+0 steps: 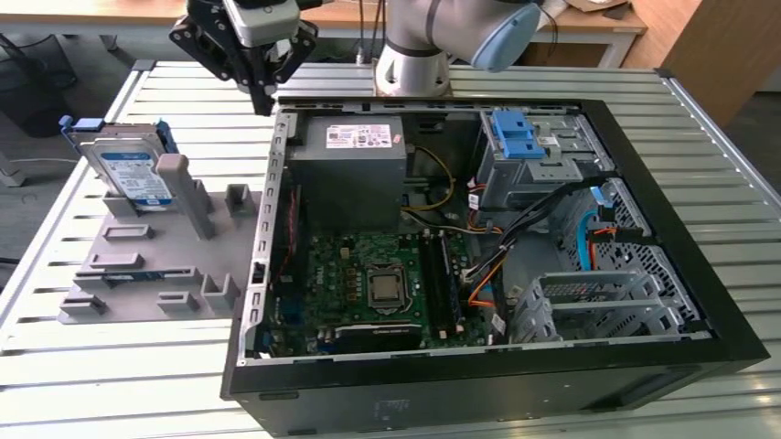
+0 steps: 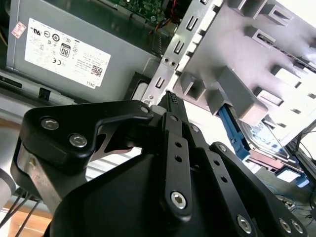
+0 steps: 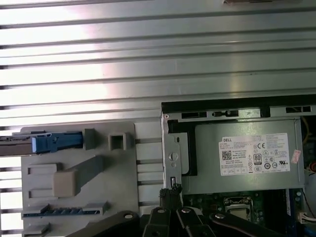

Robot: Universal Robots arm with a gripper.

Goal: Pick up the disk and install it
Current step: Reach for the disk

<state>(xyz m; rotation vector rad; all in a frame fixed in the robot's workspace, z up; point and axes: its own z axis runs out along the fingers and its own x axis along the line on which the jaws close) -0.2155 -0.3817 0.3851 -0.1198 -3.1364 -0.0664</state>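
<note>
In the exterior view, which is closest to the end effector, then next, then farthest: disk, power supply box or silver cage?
1. Power supply box, in the case beside the end effector.
2. Disk, on the grey holder, exterior view's left.
3. Silver cage, exterior view's lower right.

A silver slatted table [image 1: 683, 165] is seen, with bright glare thrown off its slats. A wooden desk [image 1: 598, 26] is set behind it; dark grey floor [image 1: 18, 197] is glimpsed at the exterior view's left.
</note>
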